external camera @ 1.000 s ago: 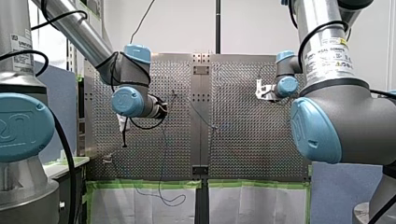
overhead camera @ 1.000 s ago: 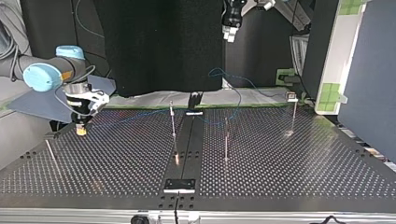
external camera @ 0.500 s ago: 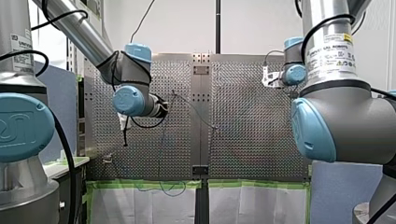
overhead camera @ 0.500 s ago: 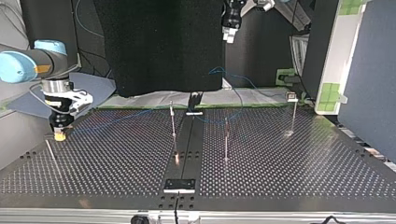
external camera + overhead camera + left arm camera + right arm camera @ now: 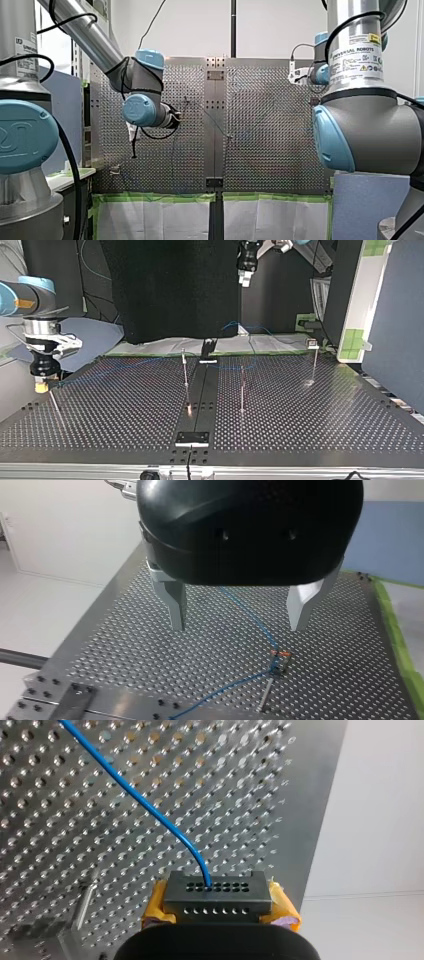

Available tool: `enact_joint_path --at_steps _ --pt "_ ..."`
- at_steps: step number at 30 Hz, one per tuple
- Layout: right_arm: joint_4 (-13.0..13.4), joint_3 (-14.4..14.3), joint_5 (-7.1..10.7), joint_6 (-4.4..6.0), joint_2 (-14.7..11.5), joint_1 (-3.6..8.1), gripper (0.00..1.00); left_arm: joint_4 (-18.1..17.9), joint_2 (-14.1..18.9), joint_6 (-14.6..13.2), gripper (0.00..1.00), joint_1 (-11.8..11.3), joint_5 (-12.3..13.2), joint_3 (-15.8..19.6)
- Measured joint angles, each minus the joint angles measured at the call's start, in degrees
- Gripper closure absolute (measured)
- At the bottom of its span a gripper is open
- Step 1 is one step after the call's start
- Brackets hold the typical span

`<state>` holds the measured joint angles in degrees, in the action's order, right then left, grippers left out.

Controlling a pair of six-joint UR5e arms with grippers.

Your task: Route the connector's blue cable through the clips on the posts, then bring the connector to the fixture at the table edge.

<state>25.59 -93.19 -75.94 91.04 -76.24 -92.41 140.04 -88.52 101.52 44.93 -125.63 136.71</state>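
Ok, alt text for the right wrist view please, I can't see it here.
My right gripper is shut on the dark connector, clamped between its yellow pads. The blue cable leaves a hole in the connector's face and runs off over the perforated table, away from the table's edge.

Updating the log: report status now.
Left gripper open, high above table. Right gripper shut on connector, blue cable trailing. Thin post close by it.
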Motion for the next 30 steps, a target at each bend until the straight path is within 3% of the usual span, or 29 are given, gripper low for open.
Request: enact_joint_path --at_steps 6,13,20,30 --pt "-0.11 -0.01 0.32 -0.31 2.21 1.19 0.99 -1.15 -1.84 -0.84 0.0 0.07 0.0 -0.04" --pt "-0.88 -0.04 0.29 -1.32 5.68 2.46 0.99 -1.64 0.46 -1.03 0.0 -0.05 -0.04 -0.09" --pt "-1.05 -0.05 0.04 -1.66 6.38 3.77 0.99 -0.9 3.07 -1.14 0.0 -0.44 -0.5 -0.2" --pt "0.41 -0.02 0.17 -1.53 7.18 5.44 0.99 -1.12 0.19 -2.93 0.0 -0.35 -0.49 -0.89"
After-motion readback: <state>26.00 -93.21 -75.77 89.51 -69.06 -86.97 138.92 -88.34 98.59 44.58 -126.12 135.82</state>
